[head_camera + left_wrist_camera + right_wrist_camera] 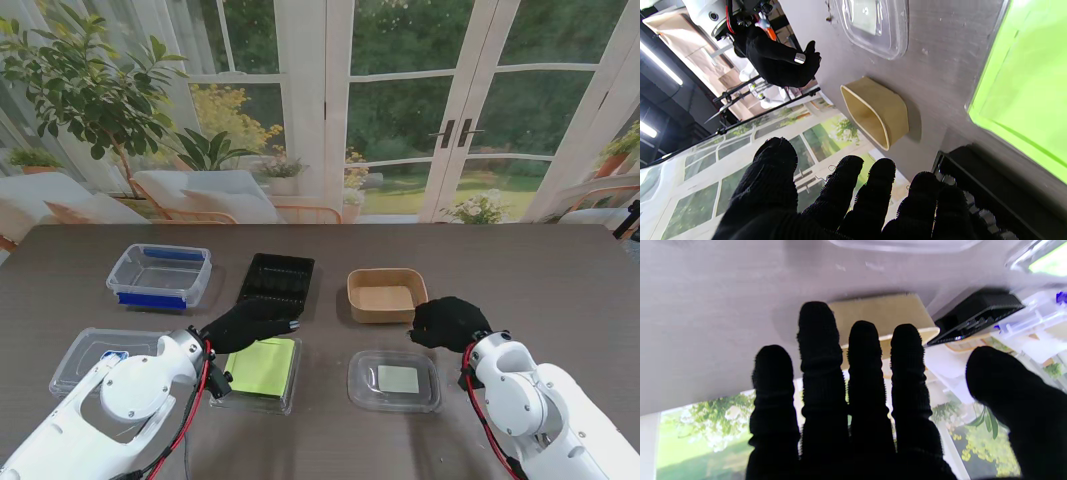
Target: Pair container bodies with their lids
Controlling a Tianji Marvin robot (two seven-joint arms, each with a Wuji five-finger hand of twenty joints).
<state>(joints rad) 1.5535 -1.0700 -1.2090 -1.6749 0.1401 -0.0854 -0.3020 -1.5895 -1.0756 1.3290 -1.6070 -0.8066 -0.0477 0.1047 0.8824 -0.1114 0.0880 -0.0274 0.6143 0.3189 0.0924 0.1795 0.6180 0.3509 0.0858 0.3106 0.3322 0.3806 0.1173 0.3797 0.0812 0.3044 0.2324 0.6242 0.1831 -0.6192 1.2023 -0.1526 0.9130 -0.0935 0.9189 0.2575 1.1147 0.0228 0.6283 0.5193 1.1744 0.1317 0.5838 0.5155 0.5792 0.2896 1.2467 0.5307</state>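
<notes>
- From the stand view I count three bodies across the far half of the dark wooden table (560, 290): a clear rectangular plastic box with blue clips (160, 275) at ten o'clock, a black ribbed plastic tray (278, 278) near eleven, and a tan paper bowl with rounded corners (381, 294) just right of centre.
- Nearer to me lie three lids: a clear flat lid with a blue tab (95, 352) at eight o'clock, a clear lid showing a lime-green sheet (262, 370) at centre-left, and a clear domed lid with a pale label (394, 380) at five o'clock.
- My left hand (250, 322) hovers between the green-sheet lid and the black tray, fingers spread and holding nothing.
- My right hand (450, 323) sits just beside the tan bowl's right edge, fingers partly curled, empty; I cannot tell whether it touches the bowl.
- I judge the domed lid belongs to the tan bowl, directly nearer to me from it.
- All of these look light, thin and likely slippery on the table. The paper bowl would dent if squeezed, so I would pinch its rim or cup two opposite walls gently.
- The clear lids flex, so I would lift by an edge lip rather than press the centre.
</notes>
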